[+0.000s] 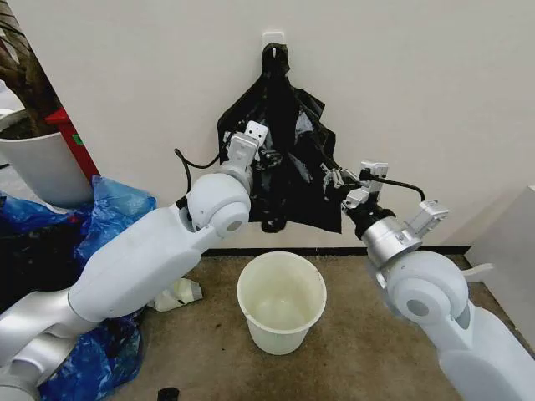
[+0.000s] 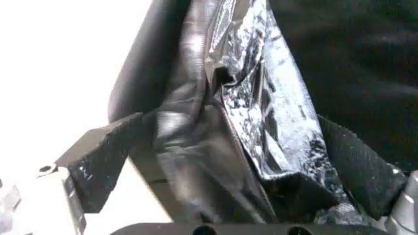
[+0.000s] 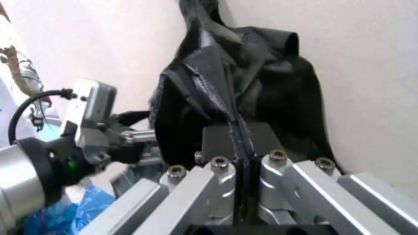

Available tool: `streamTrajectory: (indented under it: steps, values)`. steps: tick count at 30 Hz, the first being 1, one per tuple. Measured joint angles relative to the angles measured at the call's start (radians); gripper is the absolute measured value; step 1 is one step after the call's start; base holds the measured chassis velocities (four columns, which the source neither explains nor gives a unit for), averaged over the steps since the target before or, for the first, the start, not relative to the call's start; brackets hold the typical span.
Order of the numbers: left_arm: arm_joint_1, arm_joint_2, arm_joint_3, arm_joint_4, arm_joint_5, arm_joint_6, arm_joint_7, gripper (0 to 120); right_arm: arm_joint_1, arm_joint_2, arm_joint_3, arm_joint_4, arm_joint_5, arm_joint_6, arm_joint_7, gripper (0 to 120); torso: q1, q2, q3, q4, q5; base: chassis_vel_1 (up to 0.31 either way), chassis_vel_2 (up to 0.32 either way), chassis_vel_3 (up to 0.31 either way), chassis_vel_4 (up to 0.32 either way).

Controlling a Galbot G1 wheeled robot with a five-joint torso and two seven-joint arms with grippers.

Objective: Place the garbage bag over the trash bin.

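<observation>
The garbage bag [image 1: 288, 142], black and crinkly, hangs against the wall from a white hook [image 1: 273, 38]. My left gripper [image 1: 261, 155] is raised to the bag's left side. In the left wrist view it [image 2: 228, 129] stands open, its dark fingers [image 2: 104, 156] wide apart with a glossy fold of the bag [image 2: 261, 98] between them. My right gripper [image 1: 333, 177] is at the bag's right edge. Its pads [image 3: 222, 142] are pressed together on a thin fold of the bag [image 3: 261, 83]. The trash bin [image 1: 282, 302], a cream-white bucket, stands upright and bare on the floor below the bag.
A large white plant pot [image 1: 38, 167] and a red object [image 1: 71, 138] stand at the left. Blue plastic bags [image 1: 117, 209] are heaped beside my left arm. A white cabinet side [image 1: 510, 242] is at the right, and a small black item [image 1: 168, 393] lies on the brown floor.
</observation>
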Motion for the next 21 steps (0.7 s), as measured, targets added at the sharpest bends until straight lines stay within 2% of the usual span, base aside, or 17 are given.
streamTrajectory:
  steps: [6,8,10,14,16,21]
  values:
    - [0.020,0.021,-0.032,-0.022,0.014,-0.008,0.021,98,-0.060,-0.014,0.072,0.009,0.000,0.000,-0.016,0,0.000,0.000,0.000,0.0001,0.0000,0.000,0.000,0.000,0.000]
    - [0.020,0.016,-0.014,-0.023,0.025,-0.022,0.046,90,-0.084,-0.019,0.107,0.026,-0.001,0.000,-0.016,0,0.000,0.000,0.000,-0.0004,-0.0001,0.000,0.000,0.000,0.000]
    - [0.019,0.015,-0.009,-0.024,0.034,-0.028,0.059,86,-0.091,-0.019,0.116,0.030,-0.001,0.000,-0.016,0,0.000,0.000,0.000,-0.0008,-0.0001,0.000,0.000,0.000,0.000]
    - [0.029,0.023,-0.003,-0.030,0.045,-0.049,0.088,68,-0.102,-0.020,0.136,0.037,-0.001,0.002,-0.015,0,0.000,0.000,0.000,0.0001,0.0001,0.000,0.000,0.000,0.000]
    - [0.030,0.024,-0.004,-0.030,0.045,-0.051,0.090,66,-0.103,-0.020,0.138,0.037,-0.001,0.003,-0.015,0,0.000,0.000,0.000,0.0001,0.0001,0.000,0.000,0.000,0.000]
    - [0.068,0.042,-0.035,-0.036,0.038,-0.080,0.115,43,-0.115,-0.031,0.166,0.050,0.005,0.016,-0.022,0,0.000,0.000,0.000,0.0001,-0.0001,0.000,0.000,0.000,0.000]
